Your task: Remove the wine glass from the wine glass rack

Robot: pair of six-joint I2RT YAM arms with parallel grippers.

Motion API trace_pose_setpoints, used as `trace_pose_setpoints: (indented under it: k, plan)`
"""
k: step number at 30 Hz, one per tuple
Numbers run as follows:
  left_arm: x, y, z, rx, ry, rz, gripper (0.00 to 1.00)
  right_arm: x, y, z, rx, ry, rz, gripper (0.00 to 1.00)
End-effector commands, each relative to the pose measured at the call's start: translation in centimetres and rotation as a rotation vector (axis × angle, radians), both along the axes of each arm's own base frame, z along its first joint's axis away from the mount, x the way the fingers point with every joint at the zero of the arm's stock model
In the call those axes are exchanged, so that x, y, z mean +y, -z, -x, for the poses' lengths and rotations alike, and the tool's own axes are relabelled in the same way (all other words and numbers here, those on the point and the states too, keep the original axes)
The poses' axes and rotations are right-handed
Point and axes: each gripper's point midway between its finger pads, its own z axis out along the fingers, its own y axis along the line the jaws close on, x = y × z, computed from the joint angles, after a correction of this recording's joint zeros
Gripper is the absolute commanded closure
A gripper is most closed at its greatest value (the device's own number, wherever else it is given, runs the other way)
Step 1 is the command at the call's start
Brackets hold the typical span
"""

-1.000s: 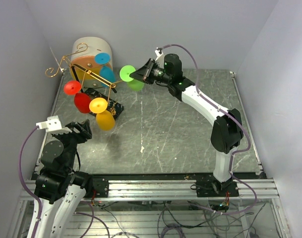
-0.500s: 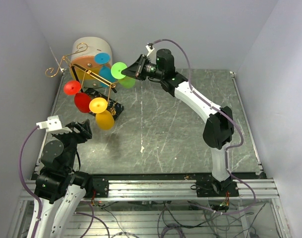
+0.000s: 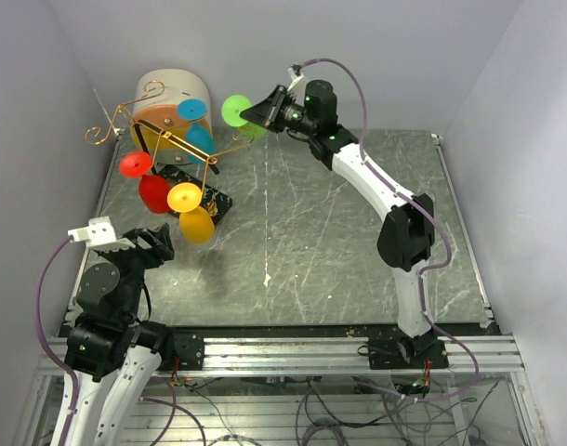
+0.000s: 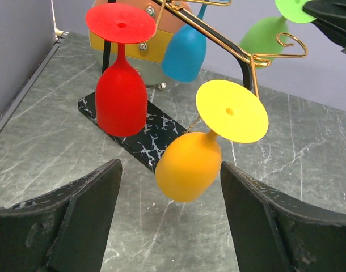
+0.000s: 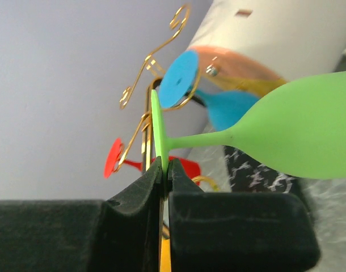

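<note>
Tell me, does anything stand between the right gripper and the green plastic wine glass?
Nothing visible does: the right gripper is shut on the flat foot of the green wine glass. The gold wire rack ends close beside it.

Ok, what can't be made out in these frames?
Right wrist view: the right pincer and the green plastic wine glass hide most of the black speckled base of the gold wire wine glass rack.
Left wrist view: that glass's foot is cut off by the top edge.
Top view: where the pincer meets the foot is too small to read.
</note>
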Motion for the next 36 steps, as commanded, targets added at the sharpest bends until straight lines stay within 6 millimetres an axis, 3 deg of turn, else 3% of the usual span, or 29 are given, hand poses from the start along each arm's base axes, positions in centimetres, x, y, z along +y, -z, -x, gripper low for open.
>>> trace_pose_setpoints:
  k: [1,4,6,9,10,11,12,13,14,16,21,25,30,36]
  plan:
    - [0.6,-1.6,0.3,-0.042,-0.034,0.034,0.16,-6.9,-5.8,-3.6,-0.240,0.215,0.053,1.00]
    - [0.1,-1.9,0.0,-0.045,-0.022,0.071,0.10,-13.0,-8.1,-4.0,-0.371,0.456,0.229,1.00]
    - [-0.9,-2.2,-0.5,-0.042,0.027,0.081,0.09,-17.3,-9.2,-2.8,-0.459,0.630,0.362,1.00]
    - [-3.0,-3.1,-1.6,-0.020,0.110,0.136,0.15,-21.1,-9.3,0.8,-0.561,0.755,0.522,1.00]
    - [-4.1,-4.5,-1.7,-0.032,0.165,0.160,0.24,-21.7,-9.0,2.5,-0.590,0.766,0.566,1.00]
    - [-5.1,-5.6,-1.9,-0.038,0.214,0.184,0.47,-21.8,-8.6,4.3,-0.623,0.767,0.614,1.00]
    - [-6.3,-6.8,-2.2,-0.047,0.270,0.206,0.76,-21.9,-7.8,6.0,-0.648,0.761,0.666,1.00]
    - [-7.4,-8.1,-2.5,-0.055,0.319,0.246,0.91,-21.8,-7.2,7.8,-0.683,0.746,0.714,1.00]
    - [-8.6,-9.2,-2.7,-0.053,0.377,0.269,0.93,-21.5,-6.1,10.1,-0.709,0.715,0.745,1.00]
    - [-11.1,-10.8,-2.9,-0.024,0.504,0.302,0.92,-21.1,-4.6,13.5,-0.742,0.679,0.782,1.00]
    - [-15.4,-12.8,-2.9,0.087,0.726,0.427,0.39,-19.9,-0.4,20.0,-0.786,0.567,0.889,1.00]
    - [-17.4,-13.9,-1.8,0.118,0.856,0.574,0.23,-17.9,2.1,23.4,-0.852,0.490,0.982,0.99]
    - [-18.2,-12.9,-1.2,0.227,0.889,0.670,0.23,-15.3,3.8,25.3,-0.979,0.473,1.134,0.95]
    - [-18.7,-11.8,0.5,0.350,0.916,0.760,0.25,-12.5,3.3,25.7,-1.078,0.444,1.085,0.96]
